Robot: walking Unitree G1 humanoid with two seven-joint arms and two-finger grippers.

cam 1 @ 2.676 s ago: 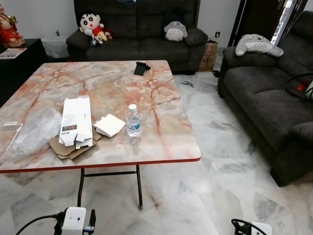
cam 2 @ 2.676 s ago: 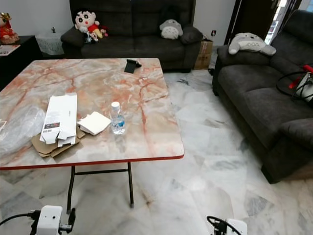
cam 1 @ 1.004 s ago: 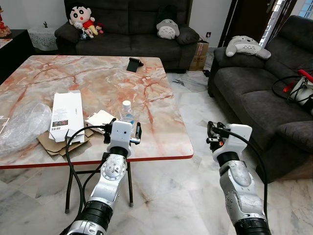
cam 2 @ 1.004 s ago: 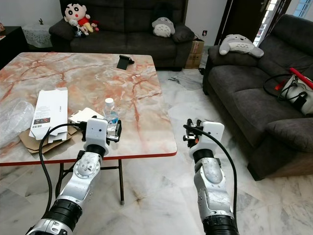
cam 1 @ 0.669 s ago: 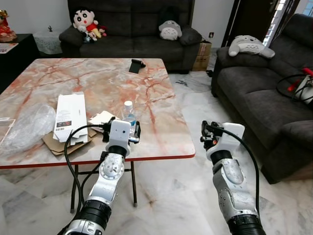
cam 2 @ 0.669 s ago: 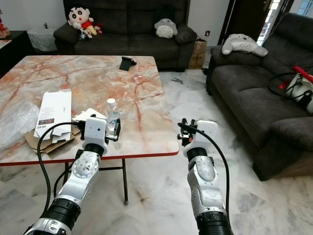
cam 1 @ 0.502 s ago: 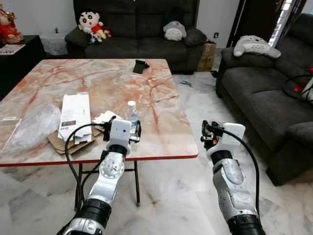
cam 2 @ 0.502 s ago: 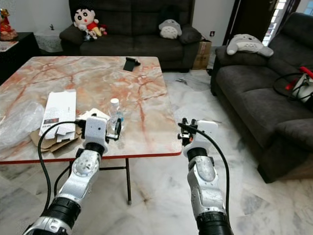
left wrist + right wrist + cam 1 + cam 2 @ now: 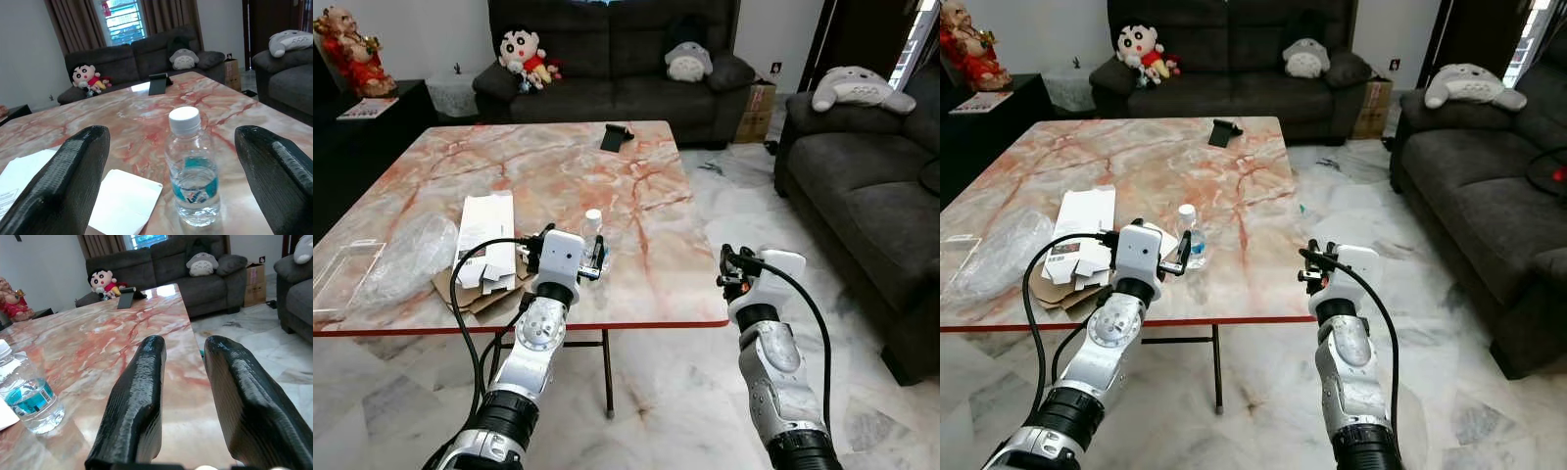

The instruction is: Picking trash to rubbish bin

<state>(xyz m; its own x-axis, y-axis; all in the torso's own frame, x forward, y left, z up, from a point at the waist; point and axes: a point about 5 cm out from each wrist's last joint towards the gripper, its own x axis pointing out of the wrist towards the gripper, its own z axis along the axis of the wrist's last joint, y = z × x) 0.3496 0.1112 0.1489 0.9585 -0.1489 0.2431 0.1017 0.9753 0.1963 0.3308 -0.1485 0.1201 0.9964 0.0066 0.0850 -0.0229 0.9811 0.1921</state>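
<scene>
A clear plastic water bottle (image 9: 593, 235) with a white cap stands upright near the front edge of the marble table (image 9: 538, 166). My left gripper (image 9: 567, 253) is open just in front of it at bottle height. In the left wrist view the bottle (image 9: 192, 169) stands a little ahead, between the wide-spread fingers (image 9: 73, 181), untouched. Left of it lie a white folded card (image 9: 124, 203), a flattened white carton (image 9: 484, 238) on brown cardboard (image 9: 470, 294), and crumpled clear plastic (image 9: 406, 259). My right gripper (image 9: 1315, 257) hovers off the table's front right edge, open by a narrow gap and holding nothing.
A small black stand (image 9: 617, 137) sits at the table's far edge. A dark sofa with plush toys (image 9: 607, 69) runs along the back and another sofa (image 9: 862, 186) stands at the right. A black cabinet (image 9: 362, 127) is at the left. Marble floor (image 9: 685, 392) lies between.
Both arms have risen into view since the earliest frames. Over the last second the camera has panned left, and the left gripper has stayed close before the bottle.
</scene>
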